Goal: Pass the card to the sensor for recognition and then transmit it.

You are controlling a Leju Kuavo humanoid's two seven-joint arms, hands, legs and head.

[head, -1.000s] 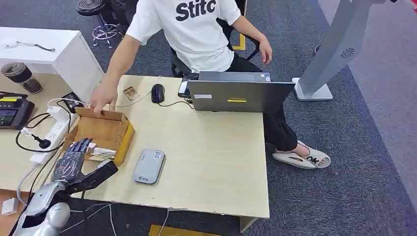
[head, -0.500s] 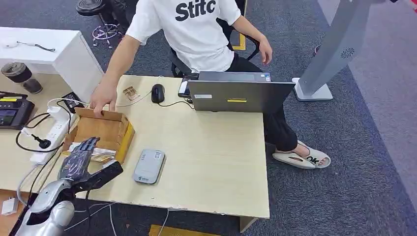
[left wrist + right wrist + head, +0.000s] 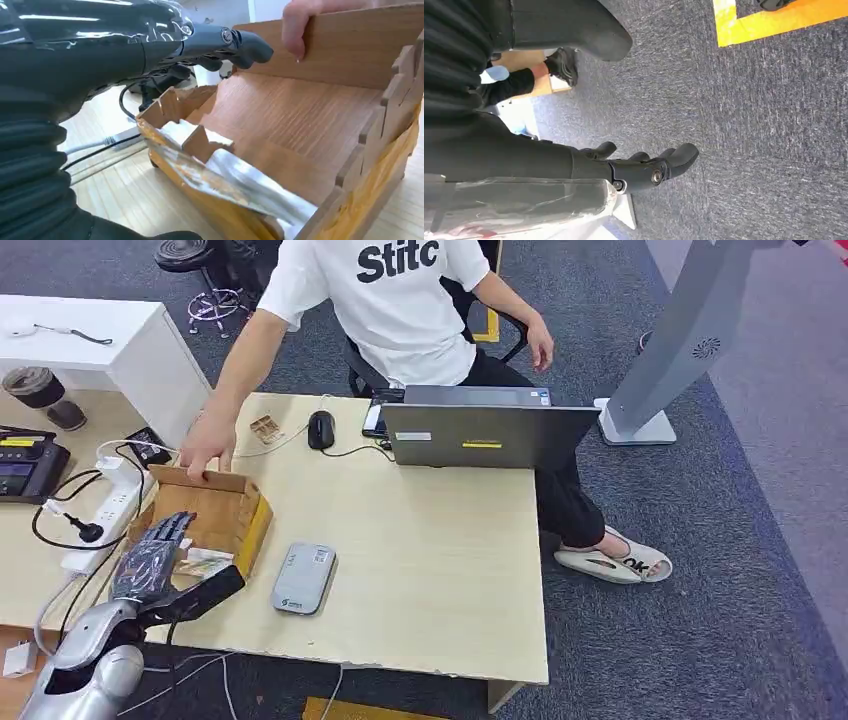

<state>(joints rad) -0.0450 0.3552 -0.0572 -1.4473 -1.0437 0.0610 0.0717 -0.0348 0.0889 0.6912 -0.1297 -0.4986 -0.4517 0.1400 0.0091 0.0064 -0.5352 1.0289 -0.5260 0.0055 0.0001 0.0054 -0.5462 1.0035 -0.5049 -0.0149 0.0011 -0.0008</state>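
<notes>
Left hand (image 3: 152,558) over near end of wooden box (image 3: 232,502), dark glossy fingers (image 3: 235,42) straight and apart, holding nothing. Box of grained plywood, notched walls, yellow tape on side. Cards (image 3: 205,562) in wrinkled foil lie in its near end. Person's hand (image 3: 208,447) grips far wall. Grey rounded sensor (image 3: 303,578) flat on pale wood-grain table (image 3: 430,560), just beside box. Right hand (image 3: 644,167) hangs over grey carpet (image 3: 749,125), fingers loosely spread, empty.

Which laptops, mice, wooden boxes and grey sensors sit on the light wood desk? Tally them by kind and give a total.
laptop: 1
mouse: 1
wooden box: 1
grey sensor: 1
Total: 4
</notes>
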